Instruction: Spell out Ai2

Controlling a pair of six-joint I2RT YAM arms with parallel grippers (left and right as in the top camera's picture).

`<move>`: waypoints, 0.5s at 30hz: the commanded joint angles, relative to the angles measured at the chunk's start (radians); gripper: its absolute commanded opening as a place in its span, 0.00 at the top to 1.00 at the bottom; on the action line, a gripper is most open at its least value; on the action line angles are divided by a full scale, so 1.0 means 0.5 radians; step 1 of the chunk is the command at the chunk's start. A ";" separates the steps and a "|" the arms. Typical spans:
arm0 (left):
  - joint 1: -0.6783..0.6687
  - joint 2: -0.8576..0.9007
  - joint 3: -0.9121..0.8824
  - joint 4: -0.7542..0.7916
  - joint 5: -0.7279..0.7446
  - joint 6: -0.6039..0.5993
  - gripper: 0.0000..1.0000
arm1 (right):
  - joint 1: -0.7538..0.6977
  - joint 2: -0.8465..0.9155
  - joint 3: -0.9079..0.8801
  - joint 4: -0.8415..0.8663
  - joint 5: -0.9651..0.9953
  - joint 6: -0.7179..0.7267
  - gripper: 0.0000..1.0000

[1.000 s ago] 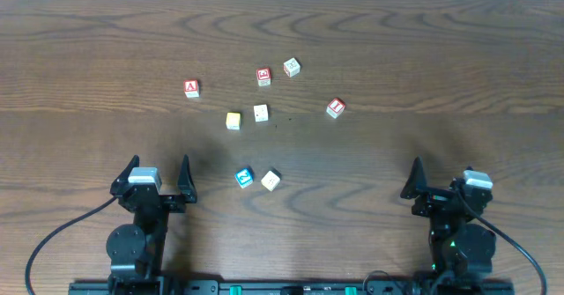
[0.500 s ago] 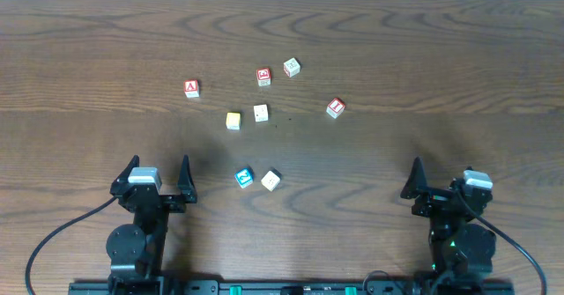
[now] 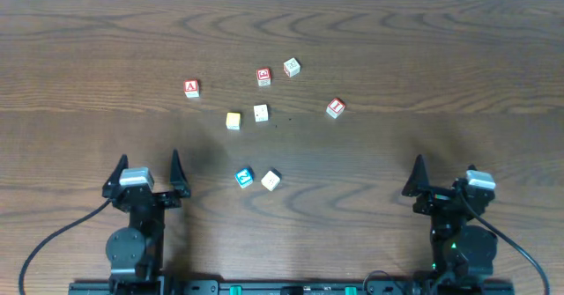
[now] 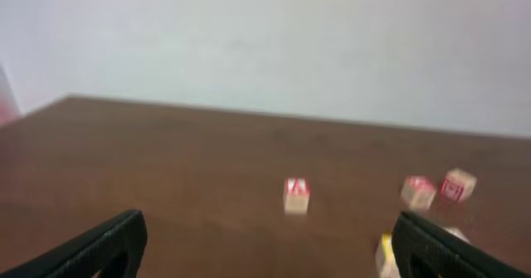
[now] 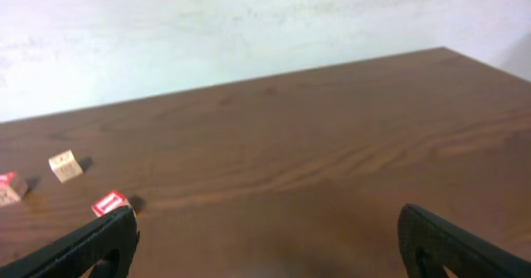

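Note:
Several small letter blocks lie scattered on the brown table (image 3: 423, 57). A red "A" block (image 3: 191, 88) also shows in the left wrist view (image 4: 296, 194). A red block with an "I"-like mark (image 3: 335, 108) also shows in the right wrist view (image 5: 110, 203). A blue block (image 3: 244, 178) lies next to a pale block (image 3: 270, 180); their marks are too small to read. My left gripper (image 3: 146, 168) (image 4: 270, 257) is open and empty near the front edge. My right gripper (image 3: 444, 173) (image 5: 265, 249) is open and empty at the front right.
Another red block (image 3: 263, 77), a beige block (image 3: 292, 67), a yellow block (image 3: 233, 121) and a white block (image 3: 261, 113) sit mid-table. A pale wall stands beyond the table's far edge.
My left gripper has shifted slightly to the left; its wrist view is motion-blurred. The right arm has shifted very slightly to the right; the blocks have not moved.

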 commanded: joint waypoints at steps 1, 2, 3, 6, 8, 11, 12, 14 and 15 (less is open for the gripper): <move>0.011 -0.014 0.095 0.026 0.124 -0.024 0.05 | -0.017 -0.021 0.046 0.011 0.025 0.037 0.01; 0.011 -0.014 0.145 0.000 0.166 -0.024 0.05 | -0.017 -0.021 0.080 0.004 0.024 0.037 0.01; 0.011 -0.014 0.204 -0.040 0.185 -0.024 0.05 | -0.017 -0.021 0.114 -0.003 0.025 0.037 0.01; 0.012 -0.013 0.454 -0.227 0.192 -0.021 0.04 | -0.017 -0.021 0.267 -0.068 0.026 0.037 0.01; 0.011 -0.012 0.700 -0.359 0.188 -0.021 0.05 | -0.017 -0.021 0.449 -0.163 0.027 0.037 0.01; 0.011 0.001 1.016 -0.473 0.160 -0.020 0.05 | -0.017 -0.019 0.666 -0.207 0.026 0.087 0.01; 0.011 0.018 1.110 -0.499 0.140 -0.011 0.05 | -0.017 -0.018 0.721 -0.207 0.027 0.109 0.01; 0.012 0.072 1.270 -0.555 0.130 0.047 0.05 | -0.017 -0.002 0.838 -0.209 0.032 0.113 0.01; 0.012 0.121 1.366 -0.607 0.130 0.074 0.04 | -0.017 0.021 0.903 -0.226 0.045 0.112 0.01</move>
